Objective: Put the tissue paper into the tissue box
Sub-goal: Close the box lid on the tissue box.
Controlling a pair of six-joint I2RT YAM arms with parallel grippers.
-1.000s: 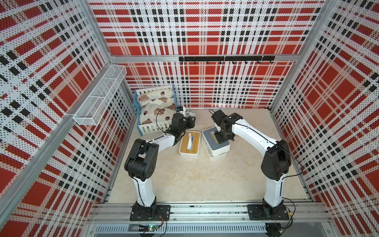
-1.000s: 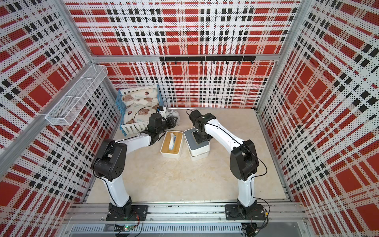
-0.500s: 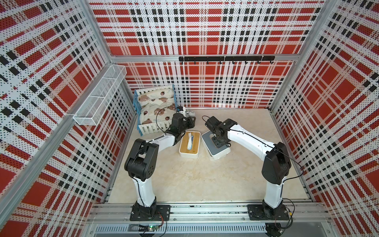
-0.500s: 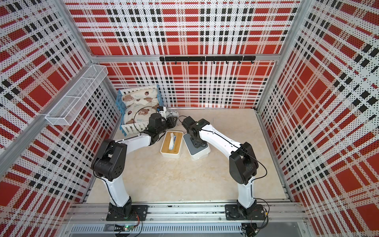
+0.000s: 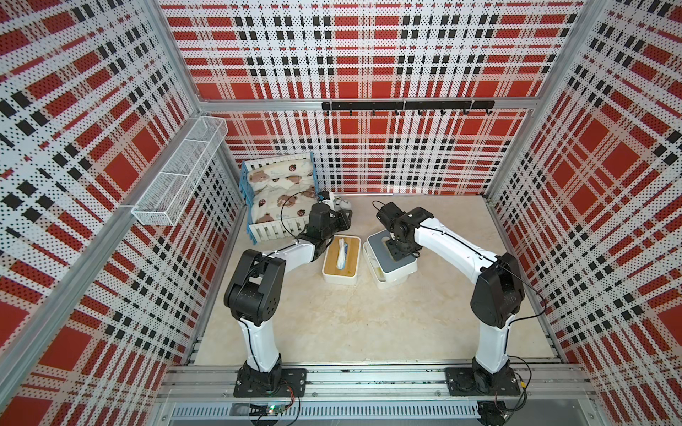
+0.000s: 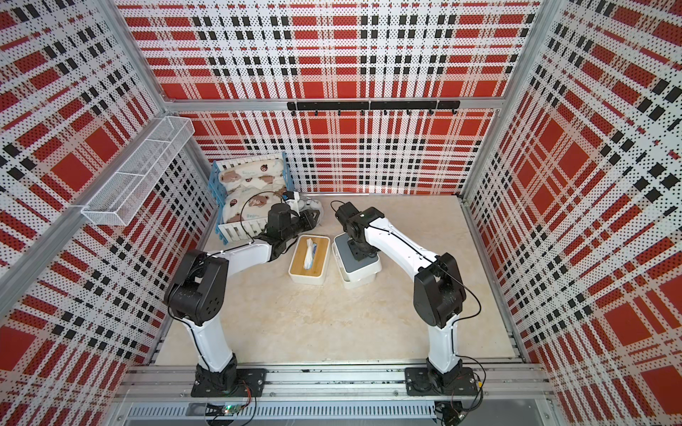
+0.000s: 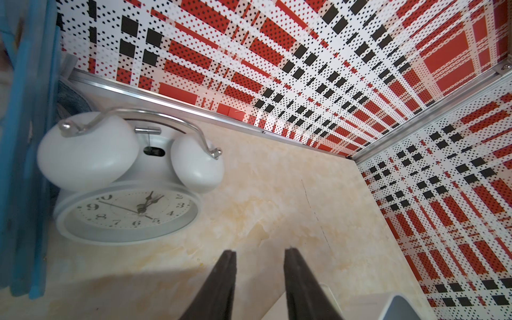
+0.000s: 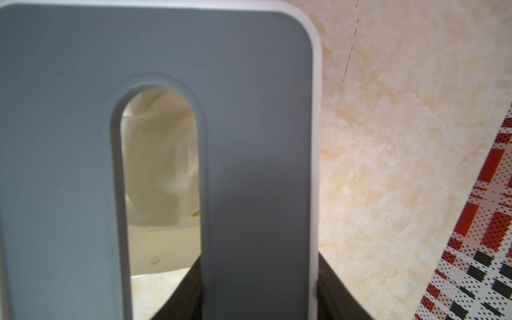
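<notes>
Smoothly rounded, the matte grey lid is oval-slotted.

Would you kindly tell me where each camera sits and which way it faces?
Top views: high behind the arm bases, looking down over the table; both arms whole.
Left wrist: low, facing the alarm clock and far corner; left gripper, open.
Right wrist: just above the gray lid; right gripper clamping it.
Shared: both top views show that lid too.
</notes>
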